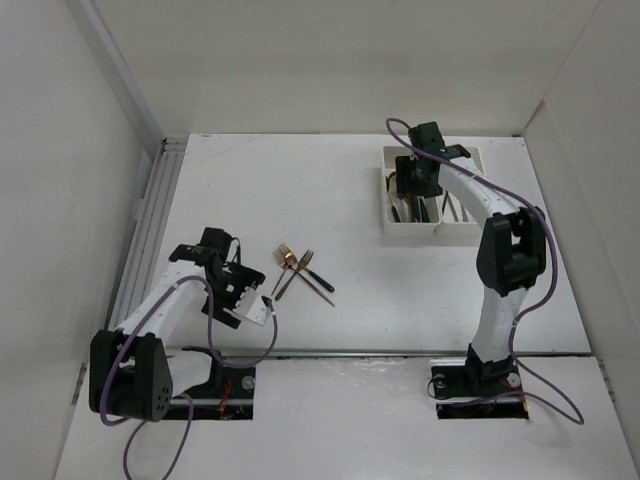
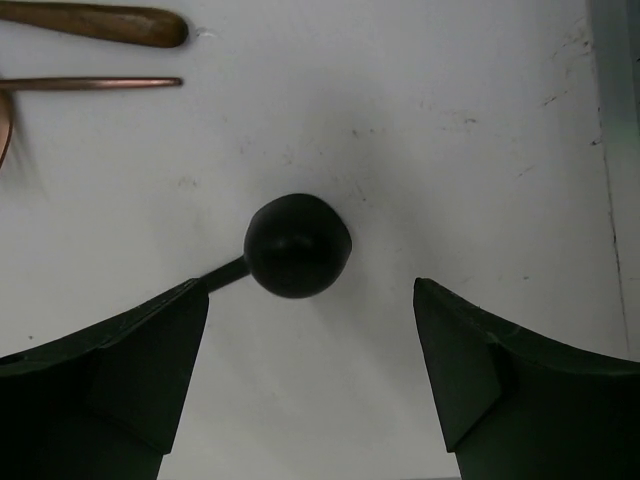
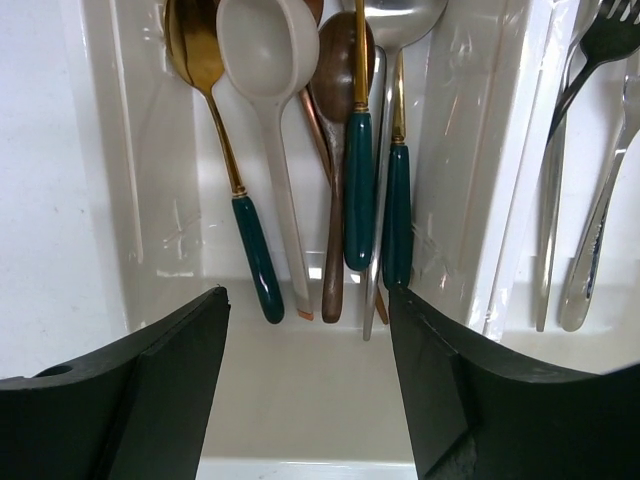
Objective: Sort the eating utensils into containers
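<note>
— How is the left gripper [image 2: 310,285]?

— Its jaws stand wide apart and they hold nothing. Between them, on the table [image 2: 450,150], lies the round bowl of a black spoon [image 2: 297,245]. No finger touches the bowl. The thin handle goes away behind one finger, so I cannot tell if it touches there.

— And around it?

— A little further lie a wooden handle [image 2: 100,20] and a copper handle [image 2: 90,83], side by side and apart from each other. From above I see copper forks [image 1: 295,262] crossed on the table, just beside this gripper. One of them has a dark handle.

— And the right gripper [image 3: 307,295]?

— Also well open, with nothing between the jaws. It hangs over the near end of the left bin [image 3: 290,390]. In this bin lie a gold spoon [image 3: 195,50] with a green handle, a cream spoon [image 3: 265,50], a brown spoon [image 3: 340,60], two more green handles [image 3: 360,190] on gold pieces, and a silver piece. They lie close together, some over others, with the bowls at the end away from the gripper.

— And next to it?

— Behind the dividing wall is the right bin [image 3: 615,310], and in it lie silver forks [image 3: 590,250].

— Where do the bins [image 1: 432,233] stand?

— Joined side by side at the far right of the table, well apart from the crossed forks.
</note>
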Controlling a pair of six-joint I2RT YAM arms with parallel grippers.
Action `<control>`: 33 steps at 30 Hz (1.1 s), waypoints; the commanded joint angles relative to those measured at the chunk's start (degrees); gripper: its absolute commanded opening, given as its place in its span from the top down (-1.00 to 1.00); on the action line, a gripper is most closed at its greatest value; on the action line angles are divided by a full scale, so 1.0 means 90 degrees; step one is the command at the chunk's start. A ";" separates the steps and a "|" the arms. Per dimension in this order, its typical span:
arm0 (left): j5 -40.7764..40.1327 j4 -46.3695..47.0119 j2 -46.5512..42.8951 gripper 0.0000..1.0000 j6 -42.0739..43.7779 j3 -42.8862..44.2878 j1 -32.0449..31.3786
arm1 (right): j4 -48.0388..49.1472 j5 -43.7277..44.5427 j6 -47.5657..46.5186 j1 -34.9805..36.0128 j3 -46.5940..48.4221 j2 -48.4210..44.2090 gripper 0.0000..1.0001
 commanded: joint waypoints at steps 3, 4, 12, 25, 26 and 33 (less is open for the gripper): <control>0.0145 -0.0456 0.0171 -0.61 0.5073 0.0038 -0.0172 | 0.0274 -0.0092 0.0100 -0.0017 0.0027 -0.0228 -0.41; 0.0212 -0.0456 0.0104 -0.61 0.5073 -0.0079 -0.0172 | 0.0274 -0.0092 0.0100 -0.0017 0.0027 -0.0228 -0.41; -0.0118 0.0383 0.0698 -0.46 0.4488 -0.0227 -0.0660 | 0.0274 -0.0150 0.0100 -0.0017 0.0027 -0.0228 -0.41; -0.0734 0.0315 0.1226 -0.21 0.3765 -0.0031 -0.0719 | 0.0274 0.0045 0.0100 -0.0017 -0.0032 -0.0219 -0.41; -0.0792 0.0373 0.1226 -0.17 0.3696 -0.0031 -0.0719 | 0.0274 0.0045 0.0100 -0.0017 -0.0032 -0.0218 -0.41; -0.0217 0.0510 0.1158 0.15 0.3453 -0.0031 -0.0884 | 0.0216 0.0045 0.0041 -0.0017 0.0164 -0.0218 -0.41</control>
